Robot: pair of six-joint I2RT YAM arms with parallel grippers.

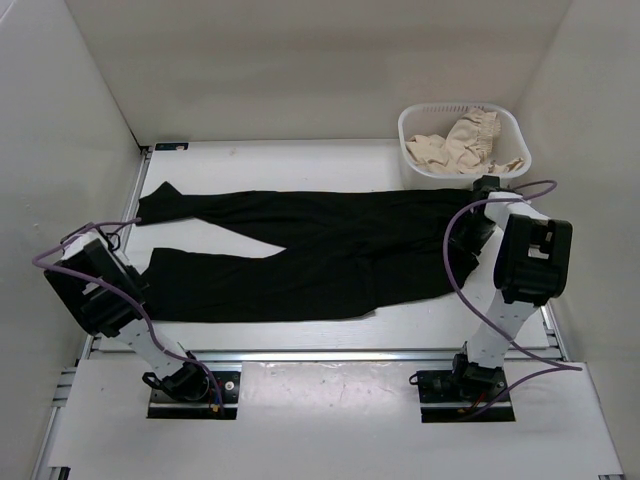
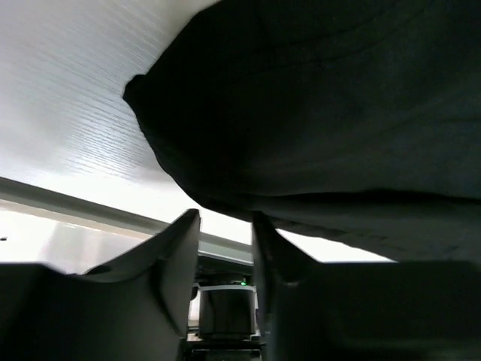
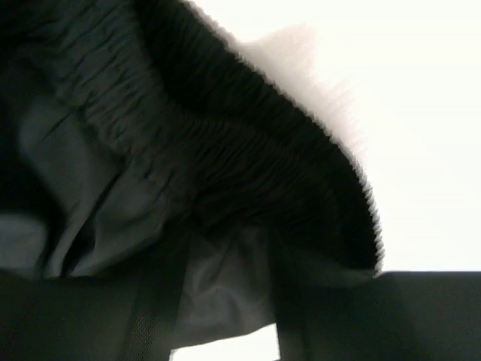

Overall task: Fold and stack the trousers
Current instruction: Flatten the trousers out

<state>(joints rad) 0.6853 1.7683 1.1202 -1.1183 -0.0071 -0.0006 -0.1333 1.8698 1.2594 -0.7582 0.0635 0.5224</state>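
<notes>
Your left gripper (image 2: 225,218) stands narrowly apart and empty at the leg hem farthest from the basket (image 1: 410,128). Your right gripper (image 1: 486,188), just beside the basket, is buried in waistband, so its grip cannot be told. The trousers (image 1: 300,255) lie flat between the two. Judged light and limp; pinch waistband and hems.

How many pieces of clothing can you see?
2: the black trousers spread flat across the table, and a beige garment in the white basket; others may hide beneath it.
</notes>
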